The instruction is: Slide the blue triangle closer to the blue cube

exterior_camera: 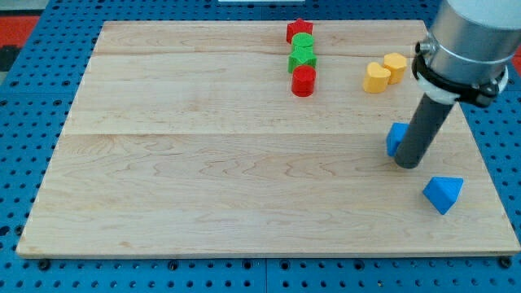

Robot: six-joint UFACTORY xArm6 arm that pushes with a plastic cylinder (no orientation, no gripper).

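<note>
Tip [408,165] down on the wooden surface [203,163] at the right side, pressed up against the blue cube [396,137], which peeks out from behind the rod's left edge and is mostly hidden by it. No gripper on this rig (just a bare rod), so nothing to report as apart or together. Blue triangle [443,194] nearer and further right, close to the near-right corner, just apart from the tip and not touched.

Main risk: wrong block contacted. With the tip already against the cube, any leftward or far-going motion likely to shove the cube away and widen the gap instead of closing it. Second risk: approaching the triangle from its far-left side, as placed now, likely to push it toward the near-right edge and possibly off the surface (little margin there). Better to circle round to the triangle's near-right side first, though that path runs tight against the edge. Third risk: an off-centre push on a sloped face, apt to spin the triangle aside rather than slide it straight.

Far off and safe for now: yellow blocks [384,73], and the red [299,31], green [303,50] and red [304,80] column further left.
</note>
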